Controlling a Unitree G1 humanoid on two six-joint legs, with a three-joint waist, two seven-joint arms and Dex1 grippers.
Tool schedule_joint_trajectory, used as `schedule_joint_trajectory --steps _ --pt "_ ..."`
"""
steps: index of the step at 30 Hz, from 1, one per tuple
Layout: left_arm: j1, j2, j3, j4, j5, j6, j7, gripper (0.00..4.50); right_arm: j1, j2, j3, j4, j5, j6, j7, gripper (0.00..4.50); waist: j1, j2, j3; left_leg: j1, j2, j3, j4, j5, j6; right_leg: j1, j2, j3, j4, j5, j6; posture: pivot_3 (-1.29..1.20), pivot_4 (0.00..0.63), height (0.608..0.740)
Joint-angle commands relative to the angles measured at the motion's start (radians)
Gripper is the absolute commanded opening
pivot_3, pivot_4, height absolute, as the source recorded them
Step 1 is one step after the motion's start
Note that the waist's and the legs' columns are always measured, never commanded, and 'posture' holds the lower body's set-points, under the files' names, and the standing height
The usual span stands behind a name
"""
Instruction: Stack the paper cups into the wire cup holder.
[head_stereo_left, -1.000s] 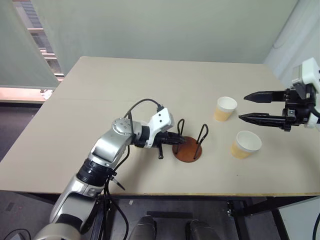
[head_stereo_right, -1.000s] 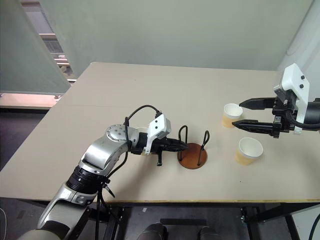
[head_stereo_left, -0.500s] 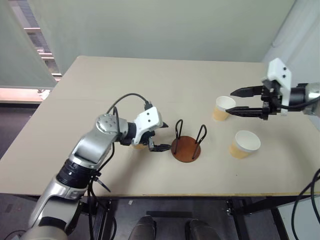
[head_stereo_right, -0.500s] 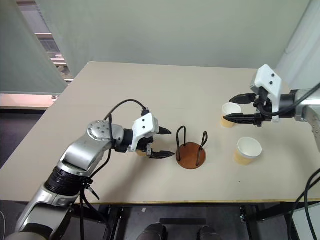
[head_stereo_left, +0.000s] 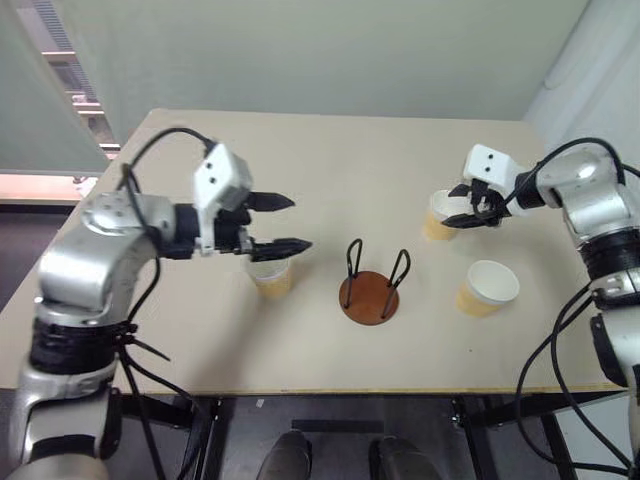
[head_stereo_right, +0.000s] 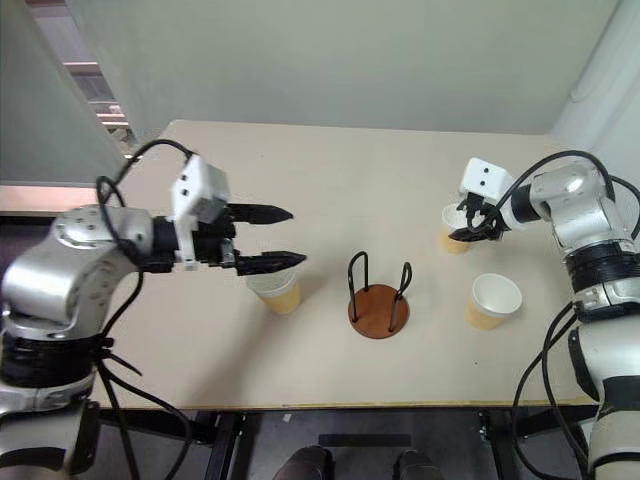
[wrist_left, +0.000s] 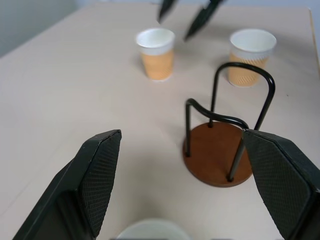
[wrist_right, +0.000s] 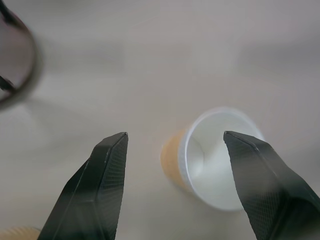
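My right gripper is hanging over the far cup with its fingers spread wide and nothing between them; in the right wrist view the cup is sitting in the gap, nearer one finger than the other, touched by neither. My left gripper is also standing wide open and empty, poised above the table with a second cup just below and beside its fingertips. The third cup is standing upright near the right front of the table, apart from the wire cup holder, which is sitting empty between the left cup and the two on the right, its black loops upright on the brown disc. All three paper cups are resting upright on their bases, mouths up. I am judging these to be very light, thin-walled things: they are going to dent or go oval under a hard pinch, tip at a slight nudge, and slide on the smooth tabletop if one finger arrives first. So I am planning to centre the fingers on either side of the wall, a little below the rolled rim where the paper is stiffest, and to close gently. The taper is going to make a low grip slip upward, so I am favouring the upper half.
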Motion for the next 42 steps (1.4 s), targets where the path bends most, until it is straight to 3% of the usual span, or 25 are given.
schedule_joint_trajectory --steps 1,8,12,18,23,26,30,35,42 --pt "0.034 0.025 0.073 -0.058 -0.065 0.001 -0.008 4.16 -0.070 0.023 0.002 0.139 -0.073 -0.076 -0.040 3.16 0.002 0.000 0.000 0.000 0.001 0.000 0.000 0.000 0.000 0.000 0.000 -0.001 0.000 0.000 -0.001 0.00 0.150 0.740" --pt "0.084 0.078 0.098 -0.060 -0.093 -0.056 -0.024 4.16 -0.147 0.094 -0.007 0.355 -0.157 -0.126 -0.095 3.16 0.001 0.000 0.000 -0.002 0.006 0.001 -0.001 0.000 -0.002 -0.003 0.003 -0.002 0.001 0.001 -0.005 0.00 0.150 0.740" --pt "0.094 0.101 0.090 -0.043 -0.089 -0.079 -0.034 4.19 -0.156 0.107 -0.016 0.388 -0.178 -0.145 -0.103 2.28 0.001 0.000 0.000 -0.002 0.007 0.001 -0.001 0.000 -0.002 -0.003 0.003 -0.003 0.002 0.000 -0.007 0.00 0.150 0.740" --pt "0.091 0.118 0.074 -0.016 -0.082 -0.102 -0.048 4.19 -0.148 0.107 -0.031 0.379 -0.186 -0.164 -0.073 0.20 0.000 0.000 0.000 -0.002 0.007 0.001 -0.001 0.000 -0.003 -0.004 0.003 -0.003 0.004 0.000 -0.009 0.00 0.150 0.740" --pt "0.078 0.120 0.057 -0.002 -0.083 -0.109 -0.056 4.19 -0.139 0.100 -0.053 0.344 -0.161 -0.166 -0.016 0.03 0.000 0.000 0.000 -0.002 0.007 0.001 -0.002 0.000 -0.004 -0.005 0.003 -0.003 0.004 0.000 -0.009 0.00 0.150 0.740" --pt "0.083 0.137 0.053 -0.001 -0.089 -0.108 -0.078 4.19 -0.122 0.049 -0.084 0.197 -0.106 -0.142 0.147 0.03 0.000 0.001 0.000 -0.003 0.007 0.001 -0.002 0.000 -0.004 -0.006 0.003 -0.003 0.004 0.000 -0.010 0.00 0.150 0.740" --pt "0.097 0.166 0.058 0.008 -0.099 -0.109 -0.121 4.19 -0.047 -0.074 -0.120 -0.269 0.033 0.040 0.380 0.03 0.002 0.001 0.001 -0.007 0.007 0.001 -0.003 0.001 -0.008 -0.008 0.004 -0.004 0.004 -0.002 -0.012 0.00 0.150 0.740" --pt "0.067 0.172 0.020 0.051 -0.085 -0.137 -0.173 4.19 -0.028 -0.188 -0.090 -0.775 0.276 0.331 0.392 0.03 -0.008 0.001 0.001 -0.006 0.009 0.001 -0.006 0.006 -0.021 -0.008 0.006 -0.004 0.002 -0.003 -0.014 0.00 0.150 0.740" --pt "-0.019 0.148 -0.077 0.151 -0.017 -0.220 -0.225 4.19 -0.037 -0.070 -0.046 -0.963 0.313 0.478 0.366 0.03 -0.021 0.000 0.000 0.000 0.009 0.000 -0.007 0.005 -0.011 -0.006 0.007 -0.002 0.005 -0.003 -0.014 0.00 0.150 0.740"
